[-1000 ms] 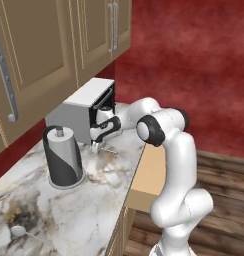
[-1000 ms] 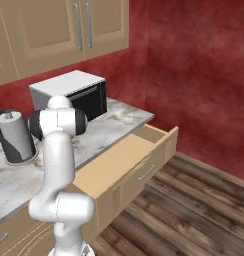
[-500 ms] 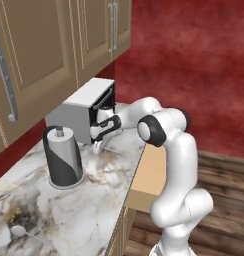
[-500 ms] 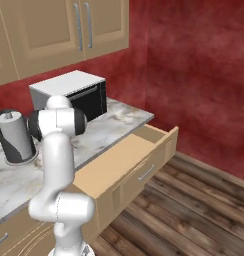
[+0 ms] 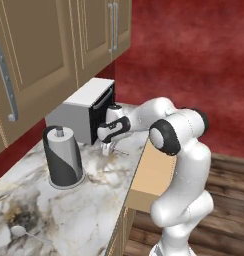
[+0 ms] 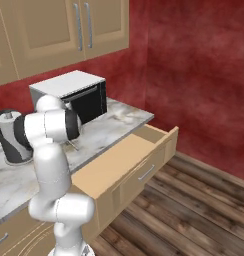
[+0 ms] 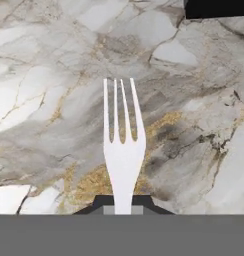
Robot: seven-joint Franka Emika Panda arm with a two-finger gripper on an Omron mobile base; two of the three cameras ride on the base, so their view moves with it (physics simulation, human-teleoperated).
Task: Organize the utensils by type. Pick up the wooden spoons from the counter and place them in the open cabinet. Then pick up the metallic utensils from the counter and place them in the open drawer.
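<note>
Jaws of the two-finger gripper [image 7: 123,201] clamped on the neck of a silver-grey metal fork [image 7: 122,145], tines forward over the veined marble bench [image 7: 49,75] near its front edge, beside the open light-tan drawer [image 6: 125,161], its likely destination.

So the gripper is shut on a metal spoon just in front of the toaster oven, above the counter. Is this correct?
Not quite. The gripper is shut on a metal fork, not a spoon; the hand view shows its four tines. The rest holds: it is above the counter, in front of the toaster oven.
</note>
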